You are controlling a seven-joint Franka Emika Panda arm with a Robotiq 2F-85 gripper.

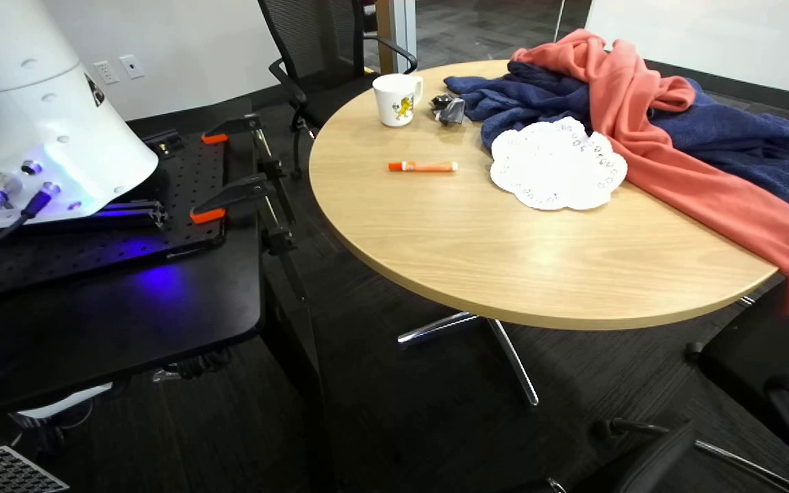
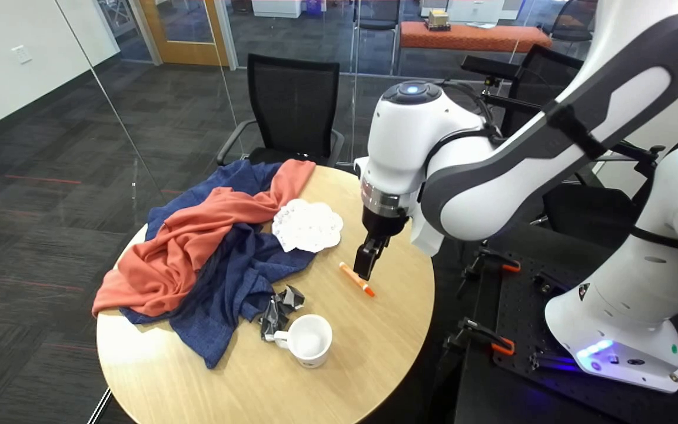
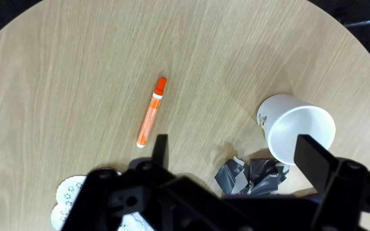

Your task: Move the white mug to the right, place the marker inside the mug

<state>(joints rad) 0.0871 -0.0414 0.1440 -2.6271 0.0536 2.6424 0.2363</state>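
Note:
The white mug stands upright on the round wooden table, with a small yellow picture on its side. It also shows in an exterior view with its handle toward the black crumpled wrap, and in the wrist view. The orange marker lies flat and capped on the table, apart from the mug; it shows in an exterior view and in the wrist view. My gripper is open and empty, above the table. In an exterior view the gripper hangs near the marker.
Black crumpled wrap lies right beside the mug. A white doily lies farther along the table. A navy cloth and a coral cloth are heaped at the table's edge. Chairs stand around.

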